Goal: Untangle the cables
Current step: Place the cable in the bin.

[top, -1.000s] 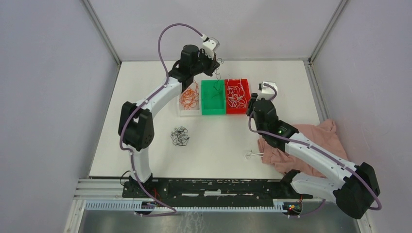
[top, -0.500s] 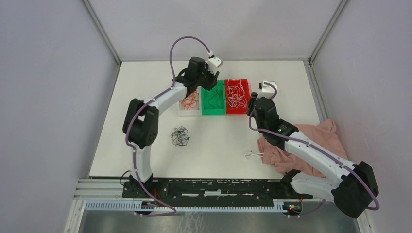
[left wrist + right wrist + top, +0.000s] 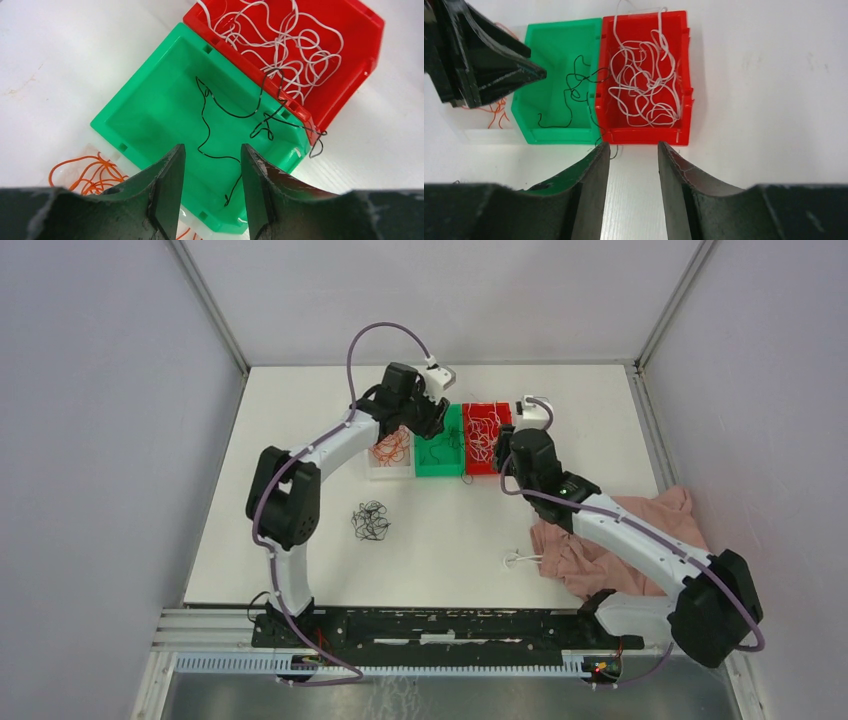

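Note:
The cables are sorted by colour. White wires (image 3: 644, 80) fill the red bin (image 3: 644, 136). A black wire (image 3: 234, 117) lies in the green bin (image 3: 155, 105), with one end draped over the red bin's (image 3: 350, 75) wall. Orange wires (image 3: 85, 172) sit in a clear tray (image 3: 390, 466). A black tangle (image 3: 370, 521) lies loose on the table. My left gripper (image 3: 212, 150) hangs open and empty over the green bin (image 3: 440, 465). My right gripper (image 3: 633, 146) is open and empty above the red bin's right edge.
A pink cloth (image 3: 620, 540) lies crumpled at the right, under the right arm. One white cable (image 3: 520, 560) rests on the table at the cloth's left edge. The three bins stand side by side at the table's back middle.
My left gripper has come down over the green bin and opened; the black wire it carried now lies in that bin. My right arm has edged left towards the red bin, jaws slightly wider.

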`<state>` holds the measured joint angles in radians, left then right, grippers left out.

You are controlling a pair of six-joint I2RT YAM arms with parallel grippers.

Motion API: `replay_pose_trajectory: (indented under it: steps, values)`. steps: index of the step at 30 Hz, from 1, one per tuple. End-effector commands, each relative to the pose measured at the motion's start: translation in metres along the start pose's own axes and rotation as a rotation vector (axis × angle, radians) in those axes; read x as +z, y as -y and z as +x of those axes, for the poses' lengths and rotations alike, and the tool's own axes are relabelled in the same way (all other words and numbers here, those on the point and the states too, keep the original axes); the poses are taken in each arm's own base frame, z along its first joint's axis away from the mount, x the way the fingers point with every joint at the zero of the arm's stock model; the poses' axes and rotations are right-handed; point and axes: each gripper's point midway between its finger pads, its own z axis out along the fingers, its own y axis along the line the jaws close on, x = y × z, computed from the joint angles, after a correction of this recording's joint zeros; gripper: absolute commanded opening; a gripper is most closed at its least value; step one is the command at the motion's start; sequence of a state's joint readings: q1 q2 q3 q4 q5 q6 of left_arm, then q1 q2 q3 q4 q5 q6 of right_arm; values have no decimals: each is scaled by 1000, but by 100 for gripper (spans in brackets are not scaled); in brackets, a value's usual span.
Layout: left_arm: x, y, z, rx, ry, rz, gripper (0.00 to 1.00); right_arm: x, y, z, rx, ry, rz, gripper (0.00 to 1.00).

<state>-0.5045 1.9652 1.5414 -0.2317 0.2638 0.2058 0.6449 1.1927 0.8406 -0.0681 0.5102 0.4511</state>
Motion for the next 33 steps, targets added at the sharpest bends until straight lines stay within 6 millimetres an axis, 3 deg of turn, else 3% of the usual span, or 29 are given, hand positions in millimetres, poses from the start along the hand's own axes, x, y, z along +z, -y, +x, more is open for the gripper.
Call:
replay_pose_trajectory:
  steps: [1, 5, 8, 11, 15, 20, 23, 33]
  values:
    - [-43, -9, -58, -30, 117, 35, 54, 20, -42, 6, 6, -73, -144, 52]
    - [-79, -21, -78, -98, 158, 109, 61, 46, -71, 20, -35, -157, -209, 57]
    - [-114, -36, -88, -118, 196, 117, 67, 67, -80, 26, -82, -178, -205, 56]
    - [-145, -50, -85, -131, 202, 111, 75, 85, -85, 35, -127, -200, -198, 54]
    - [-178, -66, -67, -142, 162, 92, 78, 101, -96, 32, -176, -193, -214, 52]
    - [-200, -75, -34, -185, 102, 93, 78, 123, -100, 21, -258, -169, -178, 52]
    - [-209, -79, -24, -215, 106, 109, 77, 138, -105, 25, -297, -180, -170, 50]
    - [-230, -81, -21, -186, 173, 82, 76, 173, -112, 52, -370, -260, -125, 24]
